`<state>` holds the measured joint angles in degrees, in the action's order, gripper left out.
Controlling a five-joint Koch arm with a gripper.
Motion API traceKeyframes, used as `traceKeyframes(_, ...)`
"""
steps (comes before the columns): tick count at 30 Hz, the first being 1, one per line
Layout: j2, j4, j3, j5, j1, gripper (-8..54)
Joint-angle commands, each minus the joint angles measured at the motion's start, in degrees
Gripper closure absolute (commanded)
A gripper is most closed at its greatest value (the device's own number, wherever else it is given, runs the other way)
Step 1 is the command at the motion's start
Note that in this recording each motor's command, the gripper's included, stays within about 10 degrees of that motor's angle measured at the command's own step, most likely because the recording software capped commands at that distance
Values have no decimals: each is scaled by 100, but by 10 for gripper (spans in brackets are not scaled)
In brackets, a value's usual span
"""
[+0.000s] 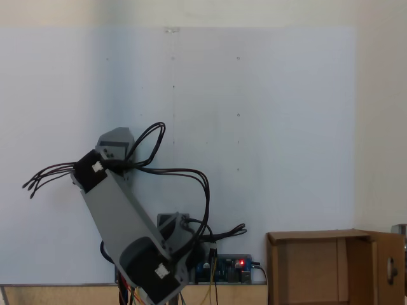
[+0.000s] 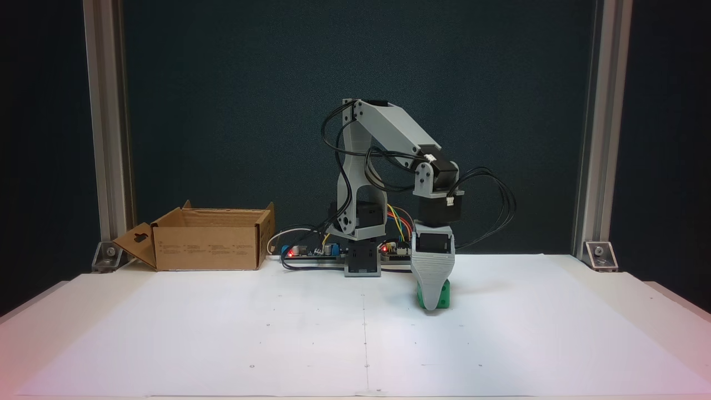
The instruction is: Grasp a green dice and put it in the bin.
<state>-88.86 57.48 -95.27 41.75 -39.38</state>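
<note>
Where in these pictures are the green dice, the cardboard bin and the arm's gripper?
green dice [image 2: 442, 294]: fixed view, its front face right of the jaw.
bin [image 2: 206, 248]: fixed view, its front wall.
gripper [image 2: 431, 307]: fixed view, the tip at the dice.

One fixed view is looking down from above onto the white desk [image 1: 254, 127], with the arm [image 1: 127, 222] entering from the bottom edge and the bin [image 1: 318, 267] sitting at the lower right corner. The other fixed view is standing in front of the desk [image 2: 222, 333] at a low height, facing the arm [image 2: 389, 133] head-on against a dark backdrop, fairly far back. Here the bin [image 2: 208, 247] is sitting at left. Both views are sharing the arm, the bin and the desk surface.
</note>
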Motion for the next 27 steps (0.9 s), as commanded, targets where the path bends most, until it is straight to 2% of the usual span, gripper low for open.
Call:
traceKeyframes(1,-18,-18,70,457,-44,107)
traceKeyframes(8,-26,132,70,563,-53,258)
traceKeyframes(12,-18,308,70,598,-18,269)
traceKeyframes(14,-53,413,70,677,9,308)
traceKeyframes(20,-501,1107,800,650,396,307)
traceKeyframes(27,-580,3145,3312,554,1582,306)
